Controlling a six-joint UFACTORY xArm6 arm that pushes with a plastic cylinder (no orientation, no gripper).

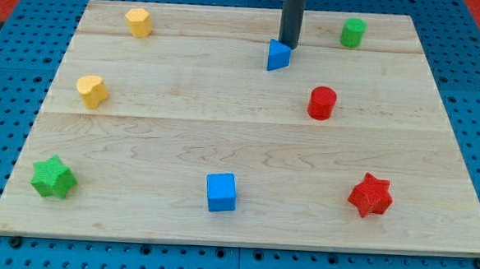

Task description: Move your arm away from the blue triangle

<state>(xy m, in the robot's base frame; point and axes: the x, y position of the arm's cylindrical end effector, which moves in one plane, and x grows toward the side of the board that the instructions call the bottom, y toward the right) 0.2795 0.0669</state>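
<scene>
A blue triangle [278, 55] lies on the wooden board [166, 139] near the top middle of the view. My dark rod comes down from the view's top edge, and my tip [289, 46] stands just above and to the right of the triangle, touching or almost touching its upper right corner.
A green cylinder [353, 32] at top right. A red cylinder [321, 102] right of centre. A red star [370, 195] at bottom right. A blue cube [220, 191] at bottom middle. A green star [53, 176] at bottom left. A yellow hexagon [138, 21] and a yellow heart [92, 90] at left.
</scene>
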